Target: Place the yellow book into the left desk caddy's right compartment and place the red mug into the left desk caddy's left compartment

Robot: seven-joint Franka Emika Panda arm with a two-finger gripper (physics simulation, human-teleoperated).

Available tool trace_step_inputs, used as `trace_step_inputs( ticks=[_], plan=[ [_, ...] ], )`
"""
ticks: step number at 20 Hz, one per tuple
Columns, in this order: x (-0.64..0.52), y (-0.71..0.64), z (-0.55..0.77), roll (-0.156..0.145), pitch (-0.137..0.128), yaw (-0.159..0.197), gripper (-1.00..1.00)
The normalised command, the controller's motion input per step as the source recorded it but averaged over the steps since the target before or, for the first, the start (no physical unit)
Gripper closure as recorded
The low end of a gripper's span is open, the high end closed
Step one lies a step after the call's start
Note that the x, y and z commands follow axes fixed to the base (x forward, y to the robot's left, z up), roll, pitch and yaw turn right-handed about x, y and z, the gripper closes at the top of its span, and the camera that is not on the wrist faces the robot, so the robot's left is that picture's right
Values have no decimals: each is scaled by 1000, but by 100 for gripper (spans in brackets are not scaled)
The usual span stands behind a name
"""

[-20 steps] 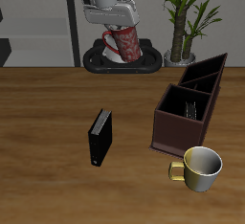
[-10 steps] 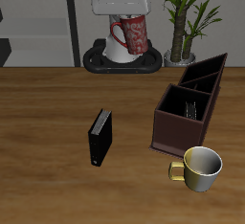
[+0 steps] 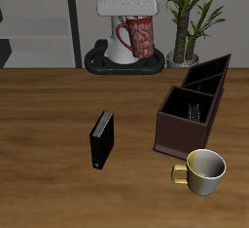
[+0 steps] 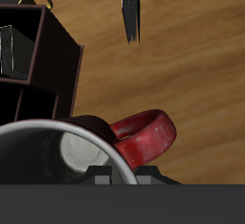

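Observation:
My gripper (image 3: 131, 19) is shut on the red mug (image 3: 136, 39), which hangs high above the table's back edge, roughly upright. Up close, the wrist view shows the mug's red handle (image 4: 144, 138) and pale rim. The left desk caddy (image 3: 180, 134) stands nearer the front and off to one side of the mug. The yellow book (image 3: 198, 109) shows as a thin grey pad standing in the square right compartment (image 3: 185, 101), and also appears in the wrist view (image 4: 8, 52). The slant-walled left compartment (image 3: 210, 76) lies farther back.
A black book (image 3: 101, 140) stands upright on the table in front of the arm. A yellowish-cream mug (image 3: 202, 171) sits just in front of the caddy. A potted plant (image 3: 189, 22) stands behind the caddy, beside the robot's base.
The red mug, held in my gripper, has risen a little, shifted slightly toward the caddy's side and turned from tilted to nearly upright. Nothing else moved.

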Motion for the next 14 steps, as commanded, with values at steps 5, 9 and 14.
trace_step_inputs(
  ticks=[5, 9, 14],
  plan=[
    [77, 126, -33, 4, 6, -11, 100],
    [-125, 174, -68, -11, -3, -27, 100],
    [-169, 181, -267, 35, 87, -61, 100]
  ],
)
